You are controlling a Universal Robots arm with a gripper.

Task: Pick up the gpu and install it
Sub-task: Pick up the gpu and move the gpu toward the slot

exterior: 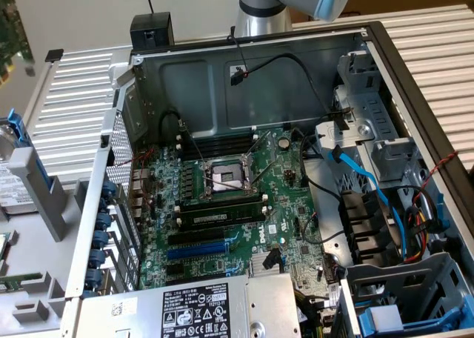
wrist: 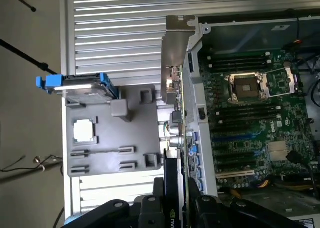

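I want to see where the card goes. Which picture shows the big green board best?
The exterior view: the motherboard lies in the middle of the open case, mostly in plain sight. The wrist view shows it farther off, beside the gpu held in the gripper.

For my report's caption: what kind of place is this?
Likely a computer assembly bench: an open PC case, its motherboard exposed, a grey parts tray beside it, a gpu in the pincer.
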